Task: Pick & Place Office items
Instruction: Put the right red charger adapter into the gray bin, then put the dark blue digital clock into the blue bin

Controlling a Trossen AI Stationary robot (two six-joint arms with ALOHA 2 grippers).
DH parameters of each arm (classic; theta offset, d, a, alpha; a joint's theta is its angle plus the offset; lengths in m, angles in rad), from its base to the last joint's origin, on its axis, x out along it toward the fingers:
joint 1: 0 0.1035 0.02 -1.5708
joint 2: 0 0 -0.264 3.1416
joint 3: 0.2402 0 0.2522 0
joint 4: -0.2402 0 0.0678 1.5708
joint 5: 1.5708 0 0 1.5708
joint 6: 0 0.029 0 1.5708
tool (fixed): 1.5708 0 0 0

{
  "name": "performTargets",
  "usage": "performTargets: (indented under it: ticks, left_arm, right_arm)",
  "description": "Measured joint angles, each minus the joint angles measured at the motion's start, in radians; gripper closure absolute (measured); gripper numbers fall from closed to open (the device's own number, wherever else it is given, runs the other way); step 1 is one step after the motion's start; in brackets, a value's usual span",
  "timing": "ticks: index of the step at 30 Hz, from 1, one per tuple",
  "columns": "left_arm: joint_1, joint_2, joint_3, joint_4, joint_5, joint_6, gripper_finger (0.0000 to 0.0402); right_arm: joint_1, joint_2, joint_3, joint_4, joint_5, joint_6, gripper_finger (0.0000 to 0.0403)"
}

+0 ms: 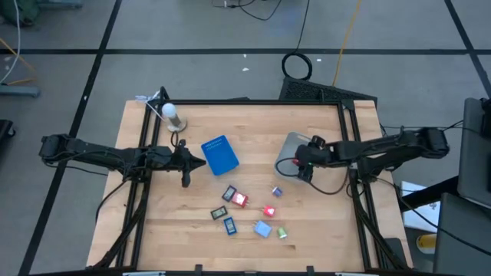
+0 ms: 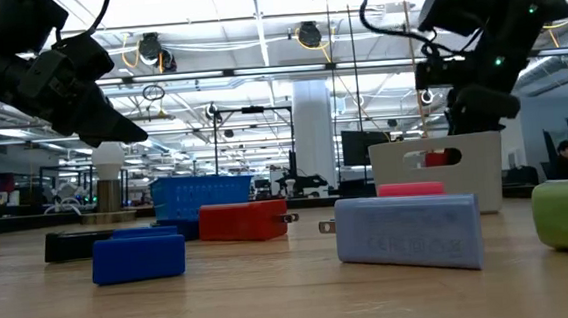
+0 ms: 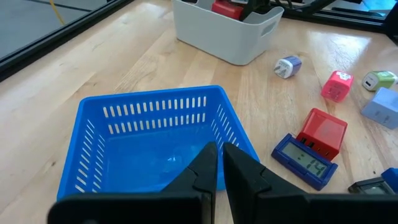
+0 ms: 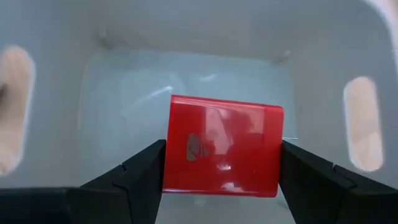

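We read no brand anywhere; the clearest writing is on the dark blue digital clock [image 3: 305, 160], whose grey display shows digits like "14" in the left wrist view. On the wooden bench [image 1: 192, 238] the high view lets us count about eight small office items loose in a cluster near the front edge: a red block [image 1: 241, 199], a glowing red-pink block [image 1: 268, 211], a light blue block [image 1: 262, 228], a small green piece [image 1: 281, 234], a small bluish-white plug [image 1: 277, 192], and three dark framed pieces beside them. A ninth item, a glossy red rectangular block [image 4: 221, 146], shows best in the right wrist view, where the right tool [image 4: 221, 171] has a finger touching each side of it, clamped on it inside the translucent white plastic tub [image 4: 186, 68]. The high view shows that right tool [image 1: 305, 157] over the tub [image 1: 290, 142] but hides most of the block. The left tool [image 3: 219, 168], fingers together and empty, hangs over the blue slotted plastic basket [image 3: 112, 124]; from above it sits just beside that basket [image 1: 219, 155]. The low view alone shows the tub's handle slot with red behind it [image 2: 442, 156], and a white bulb-shaped object [image 1: 170, 113] stands at the back left.
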Motion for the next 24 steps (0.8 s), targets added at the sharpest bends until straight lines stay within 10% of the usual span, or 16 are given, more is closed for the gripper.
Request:
performTargets:
  ticks: [14, 24]
  left_arm:
    - [0.0, 0.0, 0.0, 0.0, 0.028, -0.016, 0.0376]
    - [-0.001, 0.0, 0.0, -0.002, 0.028, -0.016, 0.0376]
  right_arm:
    - [-0.031, 0.089, 0.0, -0.01, -0.054, -0.05, 0.0145]
    - [-0.031, 0.052, 0.0, 0.007, -0.049, -0.038, 0.001]
